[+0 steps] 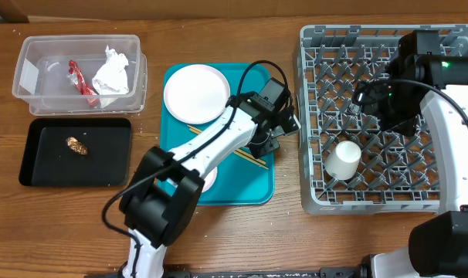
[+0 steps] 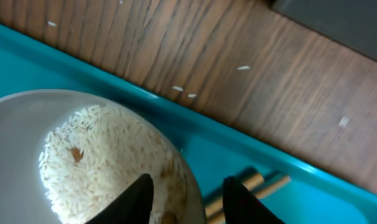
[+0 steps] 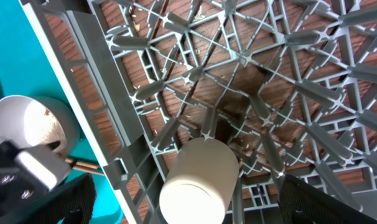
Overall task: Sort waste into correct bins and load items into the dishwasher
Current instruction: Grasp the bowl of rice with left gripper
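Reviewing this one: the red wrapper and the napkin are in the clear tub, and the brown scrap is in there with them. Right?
Not quite. The overhead view shows the brown scrap lying alone in the black tray. The red wrapper and napkin are indeed in the clear tub.

Left hand [image 2: 188, 186] and right hand [image 3: 188, 183] both gape.
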### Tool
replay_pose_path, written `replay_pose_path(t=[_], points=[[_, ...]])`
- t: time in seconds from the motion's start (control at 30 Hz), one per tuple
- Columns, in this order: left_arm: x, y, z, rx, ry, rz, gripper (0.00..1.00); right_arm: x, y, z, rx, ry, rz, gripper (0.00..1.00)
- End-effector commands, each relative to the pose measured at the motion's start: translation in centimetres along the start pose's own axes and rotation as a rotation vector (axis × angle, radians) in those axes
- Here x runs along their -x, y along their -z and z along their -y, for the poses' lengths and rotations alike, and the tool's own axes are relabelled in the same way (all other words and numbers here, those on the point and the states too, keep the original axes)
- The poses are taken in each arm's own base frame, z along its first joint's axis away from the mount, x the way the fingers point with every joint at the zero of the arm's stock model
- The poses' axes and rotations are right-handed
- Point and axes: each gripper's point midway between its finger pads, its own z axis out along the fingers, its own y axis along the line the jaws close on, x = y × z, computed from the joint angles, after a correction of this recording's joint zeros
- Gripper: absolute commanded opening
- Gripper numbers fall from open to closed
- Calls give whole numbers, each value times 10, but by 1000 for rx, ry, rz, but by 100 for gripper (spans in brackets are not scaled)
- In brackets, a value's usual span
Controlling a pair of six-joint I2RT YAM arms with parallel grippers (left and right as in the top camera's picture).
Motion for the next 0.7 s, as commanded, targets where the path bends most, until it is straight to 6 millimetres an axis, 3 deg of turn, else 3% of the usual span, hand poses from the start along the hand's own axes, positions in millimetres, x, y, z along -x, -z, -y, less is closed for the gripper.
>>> replay_pose_path(t=[0.0,0.23,0.33,0.5,0.6,0.67], points=[[-3,-7,-7,32,28,-18,29,6,19,-4,15,22,64,96],[-1,-8,-5,21,35,-10,24,5,19,-4,12,21,58,96],[-1,-10,-5,23,46,-7,34,3,19,-3,11,21,53,96],[-4,-15,-4,17,76,-20,37,3,19,-3,11,22,52,96],[-3,-15,-5,18,83,-19,21,2,19,-3,8,39,47,96],[-3,-15,-5,18,87,-18,4,1,19,-3,8,39,44,96]])
